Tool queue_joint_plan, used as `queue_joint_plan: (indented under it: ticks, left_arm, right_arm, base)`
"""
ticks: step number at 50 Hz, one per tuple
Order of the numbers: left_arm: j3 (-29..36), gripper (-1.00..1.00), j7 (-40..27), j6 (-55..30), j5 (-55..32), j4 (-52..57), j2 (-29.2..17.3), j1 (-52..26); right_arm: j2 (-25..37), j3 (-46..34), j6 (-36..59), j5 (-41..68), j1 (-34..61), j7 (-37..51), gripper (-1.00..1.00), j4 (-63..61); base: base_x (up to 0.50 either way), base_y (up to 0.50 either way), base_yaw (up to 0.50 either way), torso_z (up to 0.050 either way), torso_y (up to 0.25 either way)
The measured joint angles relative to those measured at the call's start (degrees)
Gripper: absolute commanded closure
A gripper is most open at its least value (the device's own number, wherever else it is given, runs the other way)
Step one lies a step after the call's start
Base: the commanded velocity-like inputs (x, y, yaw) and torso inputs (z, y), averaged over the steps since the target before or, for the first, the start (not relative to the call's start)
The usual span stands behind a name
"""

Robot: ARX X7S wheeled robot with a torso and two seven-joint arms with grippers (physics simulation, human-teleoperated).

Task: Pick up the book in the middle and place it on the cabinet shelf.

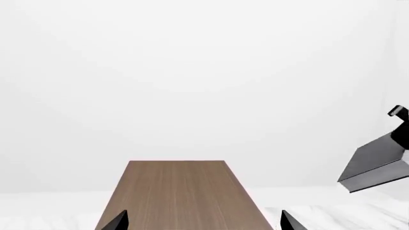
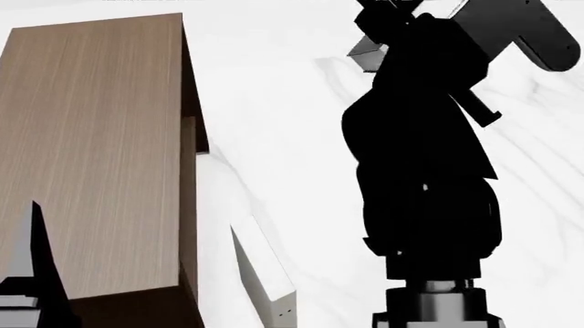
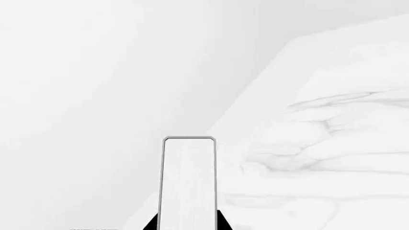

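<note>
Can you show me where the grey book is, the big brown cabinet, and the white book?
Dark grey hardback book [image 1: 377,163], left wrist view, on its cover.
Tall brown wood-grain cabinet [image 2: 91,150], head view, on its flat top.
White book [image 2: 269,273], head view, on its cover.

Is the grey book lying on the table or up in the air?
Up in the air. The grey book hangs tilted above the marble table, clamped between the right gripper's fingers.

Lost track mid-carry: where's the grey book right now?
The book is aloft in the right pincer, at the head view's upper right, over the marble table and well right of the cabinet.
</note>
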Motion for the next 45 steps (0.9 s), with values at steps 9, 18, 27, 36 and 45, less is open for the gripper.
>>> queue_joint_plan:
  ticks: [9,18,27,36,45]
  left_arm:
    - [0.21,-1.0,-0.34,-0.01,-0.18,0.03,-0.25,-0.2]
    - [0.26,-1.0,-0.67,0.24,-0.25,0.04,-0.56,-0.04]
    - [0.45,-1.0,-1.0,0.38,-0.35,0.1,-0.82,-0.02]
    - [0.59,-1.0,-1.19,0.81,-0.37,0.02,-1.1,0.2]
    - [0.71,-1.0,-1.32,1.28,-0.35,-0.17,-1.38,0.45]
  right_arm:
    - [-0.07,-0.98,-1.43,12.08,0.04,-5.24,1.0,-6.39]
    - [0.65,-2.35,2.74,24.21,0.67,-7.57,1.0,-10.06]
    - [0.79,-3.68,9.19,35.84,1.41,-6.96,1.0,-10.92]
    - [0.33,-6.09,12.9,44.23,2.05,-5.74,1.0,-11.29]
    - [-0.07,-11.08,12.81,50.01,3.89,-6.03,1.0,-9.43]
  base:
    - [0.0,0.0,0.0,0.0,0.001]
    - [0.0,0.0,0.0,0.0,0.001]
    - [0.0,0.0,0.0,0.0,0.001]
    - [0.0,0.0,0.0,0.0,0.001]
    - [0.0,0.0,0.0,0.0,0.001]
